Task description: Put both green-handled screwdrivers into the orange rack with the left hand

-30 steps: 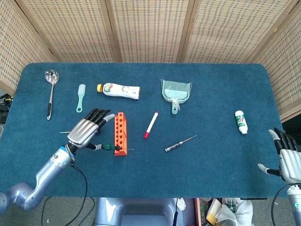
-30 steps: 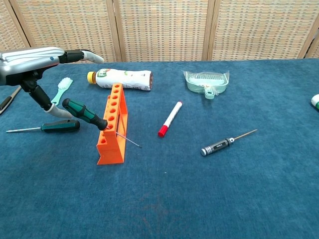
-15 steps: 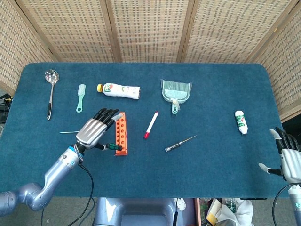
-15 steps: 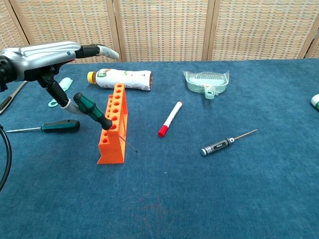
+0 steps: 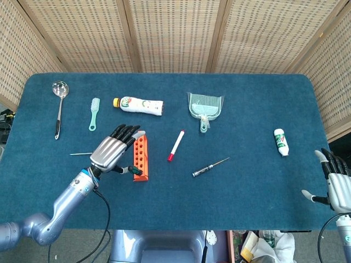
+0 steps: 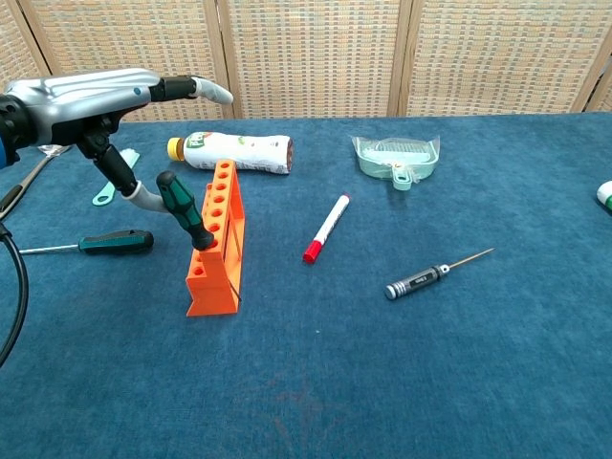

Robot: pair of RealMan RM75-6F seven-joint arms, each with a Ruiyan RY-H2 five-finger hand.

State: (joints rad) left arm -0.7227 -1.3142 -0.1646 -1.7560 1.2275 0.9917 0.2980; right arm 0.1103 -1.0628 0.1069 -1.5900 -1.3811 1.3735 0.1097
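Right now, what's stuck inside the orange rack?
A green-handled screwdriver leans in a front hole of the orange rack, touched by the left hand. Its shaft is mostly hidden inside.

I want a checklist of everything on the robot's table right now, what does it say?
Surface: blue cloth table.
Job's things: orange rack standing; one green screwdriver tilted with its tip in a rack hole; second screwdriver lying flat, left of the rack.
Clutter: ladle, brush, bottle, dustpan, red marker, black screwdriver, small bottle.
Hands: left hand touches the tilted screwdriver's handle; right hand holds nothing, fingers apart, at the table's right edge.
Cables: black cable hanging under the left arm.
Surroundings: woven screens behind.
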